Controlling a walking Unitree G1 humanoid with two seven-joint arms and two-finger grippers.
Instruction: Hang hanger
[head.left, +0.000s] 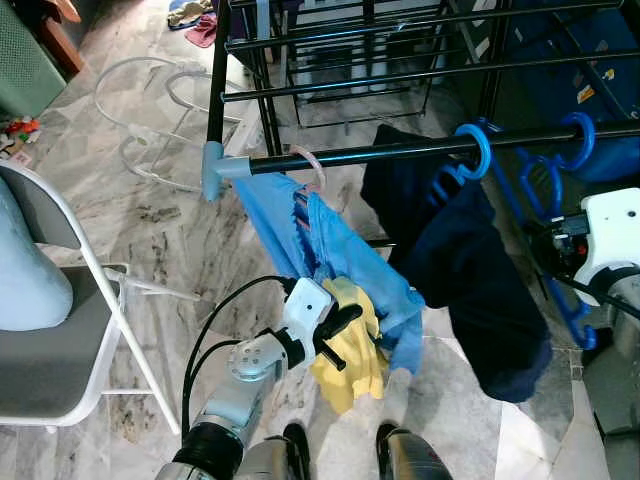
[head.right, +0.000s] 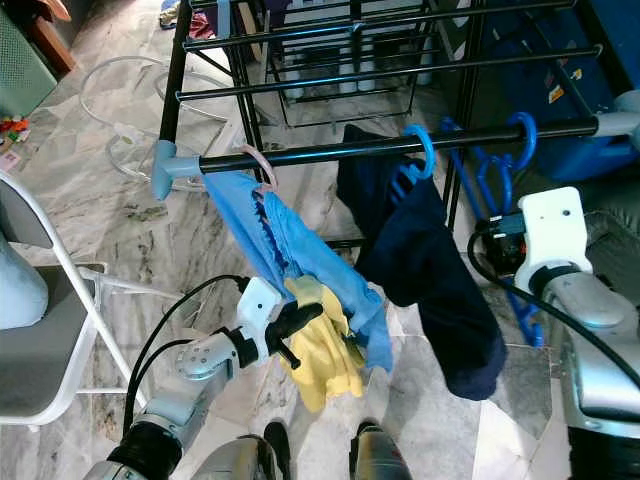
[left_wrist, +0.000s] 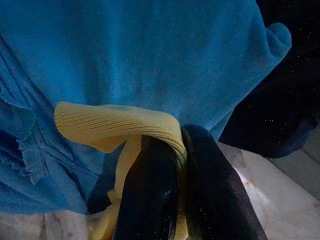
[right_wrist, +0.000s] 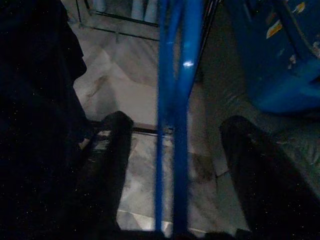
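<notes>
1. An empty blue plastic hanger (head.left: 560, 215) hangs by its hook on the black rail (head.left: 400, 150) of the drying rack, at the robot's right end of the rail, its frame dangling straight down
2. The right gripper (right_wrist: 172, 165) sits at the lower part of that hanger; the right wrist view shows the two black fingers (right_wrist: 107, 160) spread wide, with the hanger's blue bars running between them and touching neither
3. A second blue hanger (head.left: 465, 160) hooks over the same rail just to the left of the empty one and carries a dark navy garment (head.left: 470, 290) that droops towards the floor
4. Further left on the rail a pale pink hanger (head.left: 310, 165) holds a light blue garment (head.left: 330, 245), which slants down to the robot's right
5. The left gripper (head.left: 345, 325) is low in front of the light blue garment, its fingers (left_wrist: 150, 190) clenched on a fold of yellow ribbed cloth (head.left: 350, 355) that hangs below them against the blue fabric
6. More black rails of the rack (head.left: 400, 50) lie behind the front rail
7. A white folding chair with a grey seat (head.left: 60, 330) stands on the marble floor (head.left: 180, 240) at the robot's left
8. White wire loops (head.left: 150, 110) lie on the floor beyond the chair
</notes>
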